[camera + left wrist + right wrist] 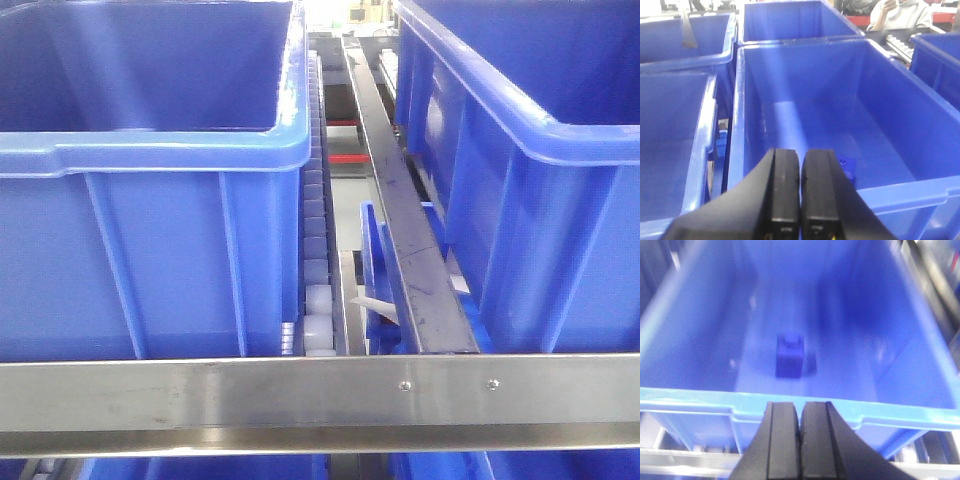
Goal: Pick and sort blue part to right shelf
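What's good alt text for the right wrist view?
Blurry view down into a large blue tub with one small blue block resting on its floor near the middle. The right gripper sits in the foreground at the tub's near rim, its black fingers pressed together and holding nothing.

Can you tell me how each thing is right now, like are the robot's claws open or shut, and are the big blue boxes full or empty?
left gripper: shut, holding nothing
right gripper: shut, holding nothing
tub under the left gripper: nearly empty, one small blue part near the front wall
tub under the right gripper: one blue part standing on the floor
front rail: screwed on, level
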